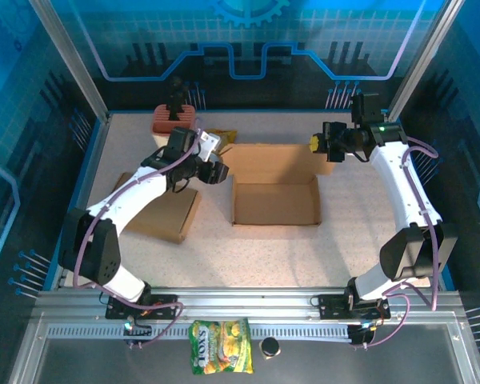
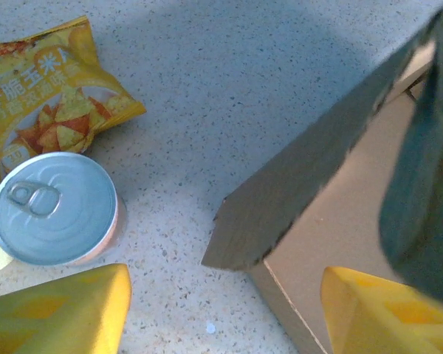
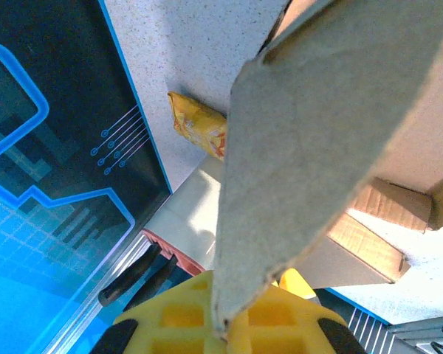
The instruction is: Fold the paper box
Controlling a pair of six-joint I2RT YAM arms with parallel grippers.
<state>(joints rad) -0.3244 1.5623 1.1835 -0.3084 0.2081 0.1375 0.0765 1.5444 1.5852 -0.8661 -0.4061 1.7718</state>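
The brown paper box (image 1: 274,202) lies open-topped at mid table, its back flap (image 1: 268,162) standing up. My left gripper (image 1: 218,171) is at the box's back left corner. In the left wrist view it is open (image 2: 221,317), its yellow fingers (image 2: 66,313) straddling the corner wall (image 2: 332,243), with a pointed flap (image 2: 295,177) just beyond. My right gripper (image 1: 314,144) sits at the back right corner. In the right wrist view it is shut (image 3: 240,324) on the edge of a cardboard flap (image 3: 317,133).
A flat cardboard sheet (image 1: 164,214) lies under the left arm. A tin can (image 2: 55,208) and a yellow snack bag (image 2: 52,96) sit just left of the box corner. A reddish container (image 1: 172,120) stands at the back. Another snack bag (image 1: 220,346) rests on the front rail.
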